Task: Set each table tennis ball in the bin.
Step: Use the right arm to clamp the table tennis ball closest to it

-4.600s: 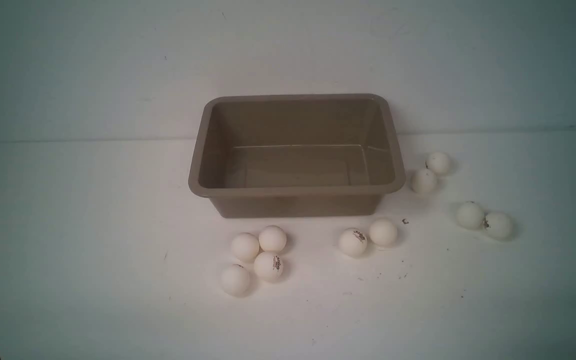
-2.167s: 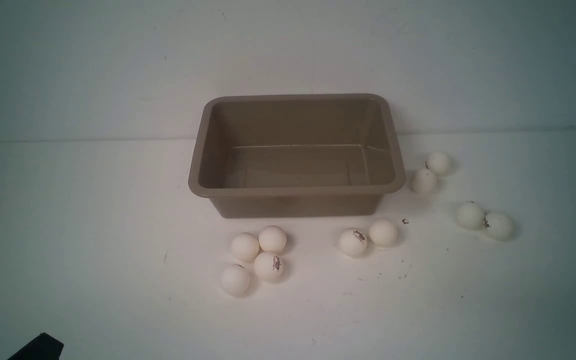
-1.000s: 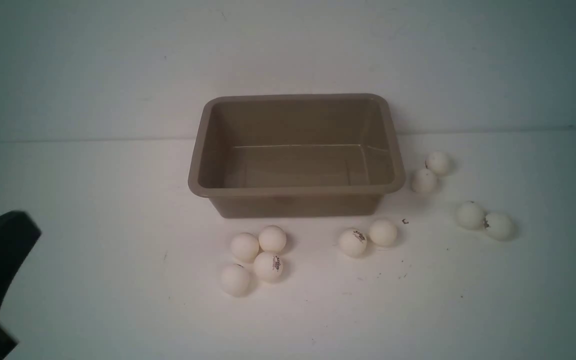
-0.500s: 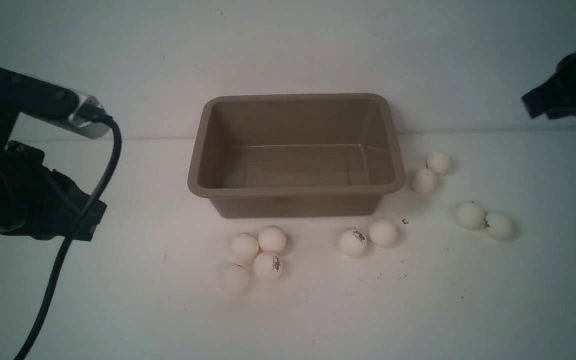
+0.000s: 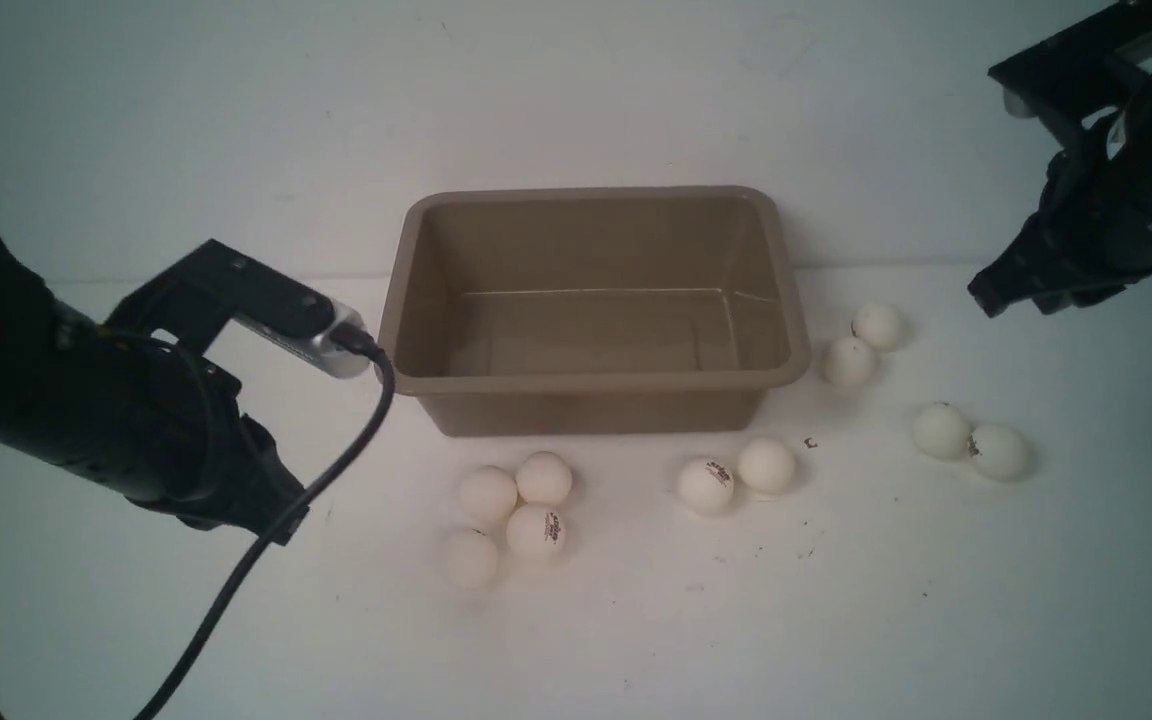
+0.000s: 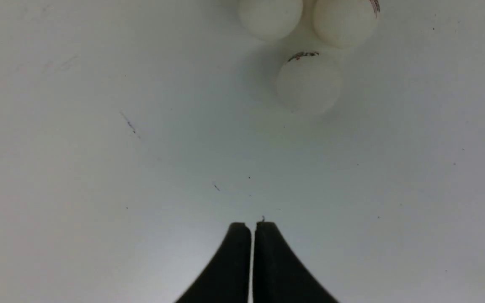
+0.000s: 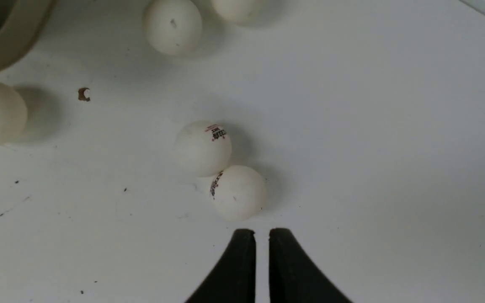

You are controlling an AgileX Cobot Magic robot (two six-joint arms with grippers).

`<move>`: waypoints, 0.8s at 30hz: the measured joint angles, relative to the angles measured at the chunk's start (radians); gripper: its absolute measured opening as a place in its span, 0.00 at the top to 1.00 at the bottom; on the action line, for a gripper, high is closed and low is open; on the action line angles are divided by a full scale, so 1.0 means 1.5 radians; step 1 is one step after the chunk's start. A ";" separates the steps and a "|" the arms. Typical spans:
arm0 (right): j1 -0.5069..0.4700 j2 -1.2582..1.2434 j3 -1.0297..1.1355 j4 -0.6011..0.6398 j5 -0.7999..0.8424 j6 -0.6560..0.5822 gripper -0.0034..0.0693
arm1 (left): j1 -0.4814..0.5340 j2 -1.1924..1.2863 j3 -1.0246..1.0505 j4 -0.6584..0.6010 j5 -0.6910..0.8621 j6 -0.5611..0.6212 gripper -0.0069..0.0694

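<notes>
I have the bin at the centre of the front view, empty, standing on the white table; all ten table tennis balls lie outside it on the table. A cluster of four sits below the bin's near wall, a little left of centre; a middle pair lies below the bin's lower right corner, the two touching; an upper pair lies just beside the bin's right end; a far-right pair lies further out, also touching.

My left gripper reaches in from the left of the front view, its tips aimed toward the cluster but apart from it; its fingers are pressed together with only a hairline between them, and they hold nothing; in the left wrist view a logo-marked ball lies ahead of the tips and off to one side, well apart.

My right gripper hangs at the upper right of the front view; its fingers stand a narrow slit apart with nothing between them; in the right wrist view the far-right pair lies ahead of the tips, and the closer ball appears just beyond them, outside the slit; I cannot tell how high the tips are above it.
</notes>
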 joint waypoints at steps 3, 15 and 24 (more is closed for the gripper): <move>-0.014 0.016 0.000 0.002 -0.004 0.000 0.85 | -0.006 0.000 -0.004 0.008 -0.002 0.000 0.92; -0.081 0.107 0.000 0.090 -0.035 -0.021 0.22 | -0.006 0.000 -0.004 0.010 -0.003 0.000 0.92; -0.081 0.168 -0.001 0.140 -0.049 -0.143 0.10 | -0.006 0.000 -0.004 0.012 -0.003 0.002 0.92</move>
